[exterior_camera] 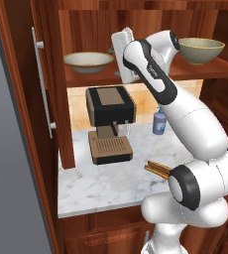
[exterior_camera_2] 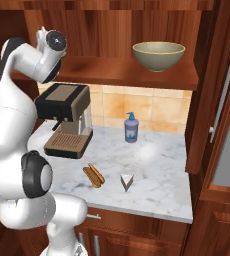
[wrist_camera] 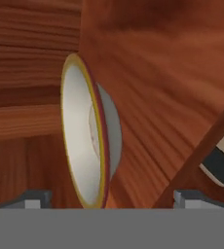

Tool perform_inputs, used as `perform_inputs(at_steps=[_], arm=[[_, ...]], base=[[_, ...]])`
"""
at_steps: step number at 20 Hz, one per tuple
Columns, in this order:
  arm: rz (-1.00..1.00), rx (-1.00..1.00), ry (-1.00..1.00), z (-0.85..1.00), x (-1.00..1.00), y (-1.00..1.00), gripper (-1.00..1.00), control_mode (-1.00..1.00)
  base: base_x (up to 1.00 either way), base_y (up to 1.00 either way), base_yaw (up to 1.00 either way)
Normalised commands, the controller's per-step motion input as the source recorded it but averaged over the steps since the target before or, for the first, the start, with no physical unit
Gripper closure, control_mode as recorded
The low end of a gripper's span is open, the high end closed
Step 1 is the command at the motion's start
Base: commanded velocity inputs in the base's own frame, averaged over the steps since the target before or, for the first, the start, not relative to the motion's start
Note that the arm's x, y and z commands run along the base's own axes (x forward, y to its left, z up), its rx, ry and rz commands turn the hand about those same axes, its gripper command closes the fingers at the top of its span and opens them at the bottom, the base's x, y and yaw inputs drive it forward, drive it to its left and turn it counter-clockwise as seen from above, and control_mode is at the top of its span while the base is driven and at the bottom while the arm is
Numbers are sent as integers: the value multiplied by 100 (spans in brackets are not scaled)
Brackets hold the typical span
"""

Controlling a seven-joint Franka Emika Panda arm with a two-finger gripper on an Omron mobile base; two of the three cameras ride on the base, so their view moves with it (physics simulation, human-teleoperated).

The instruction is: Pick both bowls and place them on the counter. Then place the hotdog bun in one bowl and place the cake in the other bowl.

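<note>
The wide shallow cream-grey bowl (exterior_camera: pixel 88 60) sits on the left of the wooden shelf. My gripper (exterior_camera: pixel 114 53) is just right of it at shelf height, open. In the hand view this bowl (wrist_camera: pixel 87 131) appears edge-on with its tan rim between my spread fingertips (wrist_camera: pixel 33 199), untouched. On the shelf's right stands the deeper olive bowl (exterior_camera: pixel 201 49) (exterior_camera_2: pixel 158 55). The hotdog bun (exterior_camera_2: pixel 94 175) (exterior_camera: pixel 157 170) lies on the marble counter (exterior_camera_2: pixel 162 165) near its front edge. The cake (exterior_camera_2: pixel 127 181), a small slice, lies just right of the bun.
A black and brown coffee machine (exterior_camera: pixel 110 111) (exterior_camera_2: pixel 67 120) stands on the counter under the shelf. A blue soap bottle (exterior_camera_2: pixel 131 128) (exterior_camera: pixel 159 123) is by the tiled back wall. Tall wooden cabinet panels (exterior_camera: pixel 61 99) (exterior_camera_2: pixel 207 100) close in both sides.
</note>
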Motion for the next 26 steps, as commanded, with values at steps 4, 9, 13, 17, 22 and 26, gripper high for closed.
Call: perform_inputs(at_steps=[4, 9, 13, 17, 22, 26], arm=[[-1, 0, 9, -1, 33, 11, -100, -100], [0, 0, 5, -7, 28, 13, -100, -100], [-3, 0, 0, -19, 31, 17, -100, -100], [-4, 0, 0, -19, 28, 16, -100, -100], [-2, 0, 0, -11, 29, 12, -100, -100], [-2, 0, 0, -15, 27, 15, -100, -100]], base=[[0, 0, 0], [0, 0, 0], [0, 0, 0], [0, 0, 0], [0, 0, 0], [0, 0, 0]])
